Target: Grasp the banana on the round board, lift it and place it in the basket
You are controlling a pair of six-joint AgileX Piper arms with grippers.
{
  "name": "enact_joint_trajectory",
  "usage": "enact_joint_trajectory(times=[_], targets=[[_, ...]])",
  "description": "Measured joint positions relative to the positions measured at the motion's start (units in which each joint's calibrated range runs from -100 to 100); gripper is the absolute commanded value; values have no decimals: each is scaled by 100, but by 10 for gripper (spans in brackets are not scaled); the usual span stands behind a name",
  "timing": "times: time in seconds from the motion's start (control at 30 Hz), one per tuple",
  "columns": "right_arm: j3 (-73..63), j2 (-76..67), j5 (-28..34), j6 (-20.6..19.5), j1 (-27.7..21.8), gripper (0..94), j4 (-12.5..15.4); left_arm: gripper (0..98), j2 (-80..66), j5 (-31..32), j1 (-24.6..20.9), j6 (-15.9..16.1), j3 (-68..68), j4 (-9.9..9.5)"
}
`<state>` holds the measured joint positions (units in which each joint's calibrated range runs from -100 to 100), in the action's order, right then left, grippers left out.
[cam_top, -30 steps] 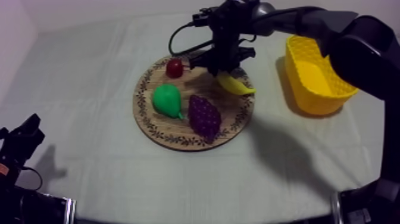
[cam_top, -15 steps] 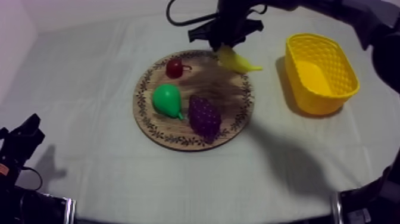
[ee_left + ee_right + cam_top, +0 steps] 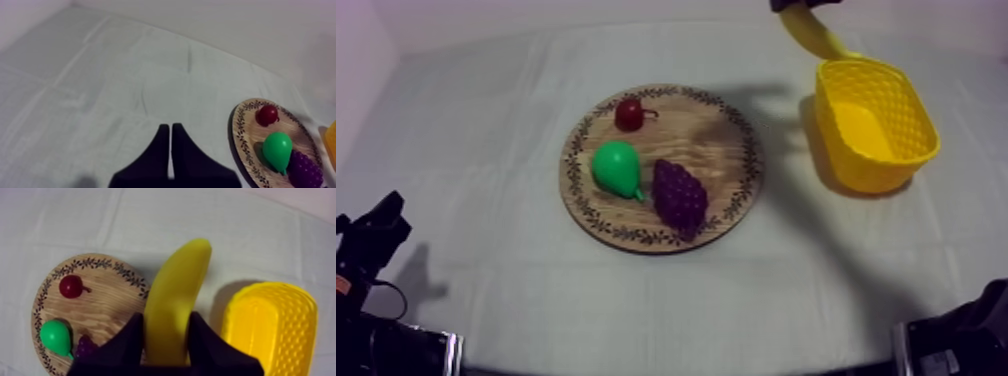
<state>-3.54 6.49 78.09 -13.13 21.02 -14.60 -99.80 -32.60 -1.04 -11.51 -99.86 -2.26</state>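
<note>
The yellow banana [image 3: 814, 33] hangs in the air above the table's far side, just beyond the yellow basket [image 3: 877, 125]. My right gripper [image 3: 166, 333] is shut on the banana [image 3: 175, 298], with a black finger on each side of it. Below it lie the round wooden board [image 3: 107, 305] and the basket [image 3: 272, 325]. The board [image 3: 721, 130] holds a green pear [image 3: 616, 168], purple grapes [image 3: 679, 197] and a small red fruit [image 3: 629, 114]. My left gripper [image 3: 170, 142] is shut on nothing, low over the cloth to the left of the board [image 3: 245, 132].
My left arm [image 3: 371, 260] rests at the table's near left corner. A black part of my right arm [image 3: 961, 335] sits at the near right edge. Bare cloth surrounds the board and the basket.
My right gripper has lifted the banana off the board and carried it up and to the right, towards the basket's far end. The left arm has stayed still.
</note>
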Motion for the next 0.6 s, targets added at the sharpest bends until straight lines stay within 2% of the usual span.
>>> enact_joint_trajectory(times=[0.4, 0.6], targets=[[1829, -1658, -697, 231, -770, 214, -40, 1, 0, 0, 0, 0, 0, 0], [2646, -1891, -1178, 378, -1313, 214, -51, 1, 0, 0, 0, 0, 0, 0]])
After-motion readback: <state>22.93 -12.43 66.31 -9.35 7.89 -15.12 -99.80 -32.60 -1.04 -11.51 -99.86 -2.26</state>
